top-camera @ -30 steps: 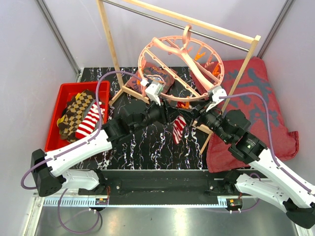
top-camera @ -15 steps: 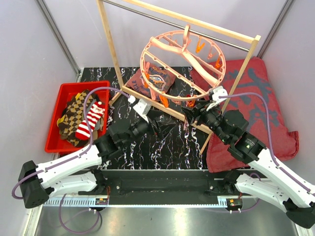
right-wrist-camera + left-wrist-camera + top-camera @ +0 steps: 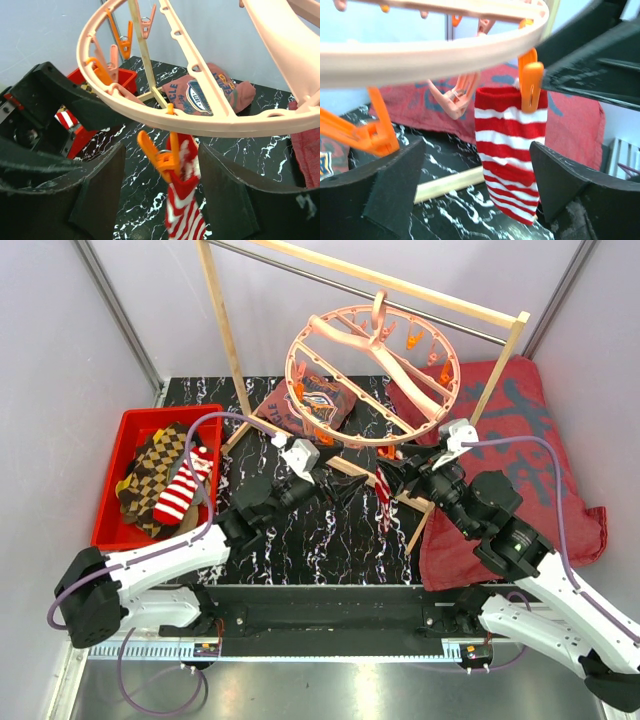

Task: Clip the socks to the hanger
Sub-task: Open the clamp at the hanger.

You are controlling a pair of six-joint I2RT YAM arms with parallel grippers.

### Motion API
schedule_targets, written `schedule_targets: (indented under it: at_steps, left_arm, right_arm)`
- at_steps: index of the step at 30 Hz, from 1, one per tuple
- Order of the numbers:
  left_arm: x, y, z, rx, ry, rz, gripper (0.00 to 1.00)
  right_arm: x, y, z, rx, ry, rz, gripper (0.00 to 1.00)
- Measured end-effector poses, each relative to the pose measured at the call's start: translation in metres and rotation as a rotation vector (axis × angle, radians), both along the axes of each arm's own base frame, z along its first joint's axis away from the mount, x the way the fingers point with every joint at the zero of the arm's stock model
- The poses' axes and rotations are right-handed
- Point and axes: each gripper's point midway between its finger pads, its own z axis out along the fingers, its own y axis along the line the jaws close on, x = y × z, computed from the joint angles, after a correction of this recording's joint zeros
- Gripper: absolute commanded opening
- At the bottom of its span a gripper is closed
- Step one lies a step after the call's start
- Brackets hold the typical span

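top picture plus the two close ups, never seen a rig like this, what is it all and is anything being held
Two robot arms sit at the near edge of a table. The top picture looks down from above; the close-ups come from a camera on each wrist. A pink ring hanger hangs from a wooden rack. One red-white striped sock hangs from its orange clip. More socks lie in a red tray. The left hand and right hand are both open, holding nothing.
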Motion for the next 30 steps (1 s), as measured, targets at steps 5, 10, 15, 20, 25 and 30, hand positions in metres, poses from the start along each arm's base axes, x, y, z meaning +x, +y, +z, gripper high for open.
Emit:
schedule_targets:
  at_steps: [5, 10, 15, 20, 25, 30]
  left_arm:
    - [0.010, -0.001, 0.007, -0.035, -0.034, -0.008, 0.76]
    - [0.013, -0.009, 0.000, -0.030, -0.027, -0.028, 0.68]
    - [0.015, -0.011, -0.003, -0.031, -0.021, -0.031, 0.58]
    - [0.016, -0.011, 0.009, -0.059, -0.041, -0.031, 0.59]
    - [0.017, -0.012, 0.021, -0.090, -0.058, -0.033, 0.41]
    - [0.016, -0.012, 0.022, -0.101, -0.048, -0.040, 0.19]
  right_arm:
    - [-0.004, -0.001, -0.001, -0.009, -0.001, 0.010, 0.69]
    - [-0.007, 0.002, -0.008, -0.037, 0.020, 0.037, 0.70]
    - [-0.016, 0.008, 0.003, -0.035, 0.008, 0.097, 0.71]
    - [-0.024, 0.013, 0.017, -0.031, -0.004, 0.154, 0.71]
    - [-0.030, 0.018, 0.015, -0.040, 0.006, 0.199, 0.71]
    - [-0.036, 0.027, 0.015, -0.050, 0.026, 0.257, 0.71]
